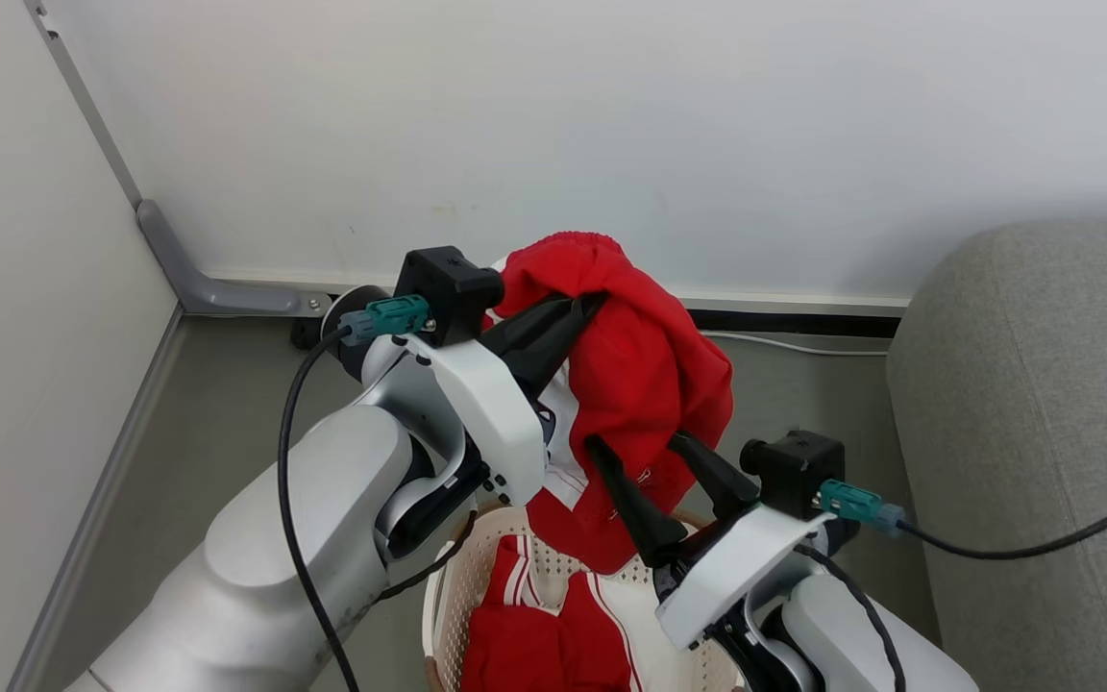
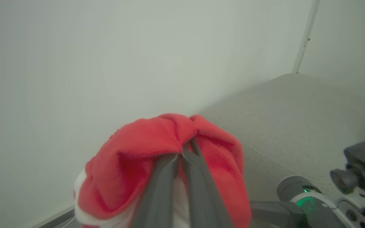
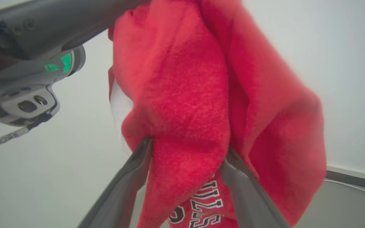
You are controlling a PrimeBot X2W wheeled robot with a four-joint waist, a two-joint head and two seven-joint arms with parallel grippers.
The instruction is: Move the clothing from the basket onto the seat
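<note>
The left tool is raised above the basket with its two fingers pressed almost together, pinching the top fold of a red garment. In the left wrist view the fingertips of that tool meet in a crease of the garment, and the cloth bulges out on both sides. The garment hangs in the air from this pinch, clear of the basket, with a white panel showing on its left side. The right tool sits lower, and its fingers stand wide apart with the garment's lower part hanging between them. In the right wrist view a thick fold of the garment fills the gap of this tool and touches both fingers, but I cannot tell whether they squeeze it. White lettering shows near the hem. More red clothes with white stripes lie in the basket, which stands on the grey floor just beside the couch, to its left. A pale wall rises behind.
</note>
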